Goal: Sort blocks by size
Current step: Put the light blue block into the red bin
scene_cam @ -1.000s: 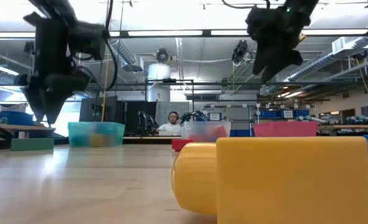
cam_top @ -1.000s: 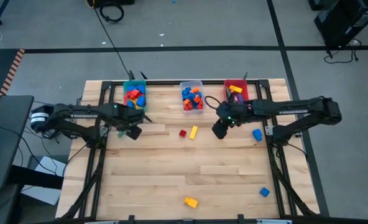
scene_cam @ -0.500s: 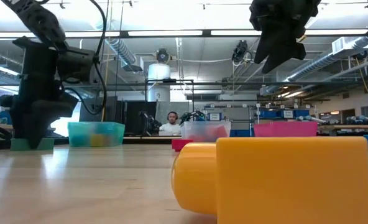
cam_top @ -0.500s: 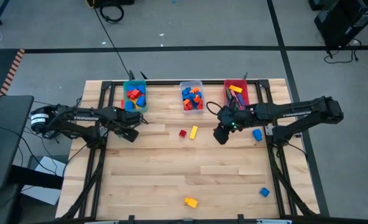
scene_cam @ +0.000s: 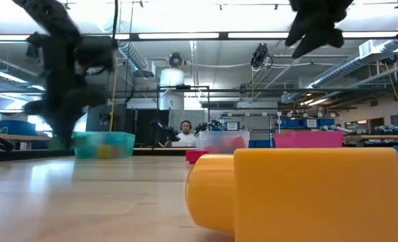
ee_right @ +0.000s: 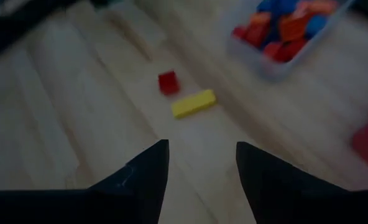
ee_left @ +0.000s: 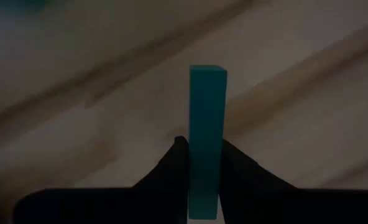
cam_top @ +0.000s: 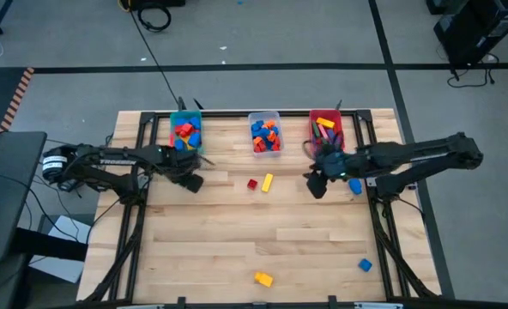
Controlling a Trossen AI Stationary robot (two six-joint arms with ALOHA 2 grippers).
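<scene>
Sorting looks mostly done: I see the teal plastic bin (cam_top: pixel 185 130), clear plastic bin (cam_top: pixel 265 131) and red plastic bin (cam_top: pixel 326 125) already holding mixed bricks, while a small red cube (cam_top: pixel 252 184), yellow bar (cam_top: pixel 267 181), two blue bricks (cam_top: pixel 355 185) (cam_top: pixel 365 265) and a yellow-orange brick (cam_top: pixel 263 278) remain on the wooden bench (cam_top: pixel 237 249). Left tool (ee_left: pixel 204 180) is clamped on a slim teal bar (ee_left: pixel 207 130) near the teal bin; right tool (ee_right: pixel 201 163) hangs parted and empty beside the red bin.

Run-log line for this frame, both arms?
left gripper: shut on teal bar, near teal bin | right gripper: open, empty, above table | red cube, yellow bar: on table
</scene>
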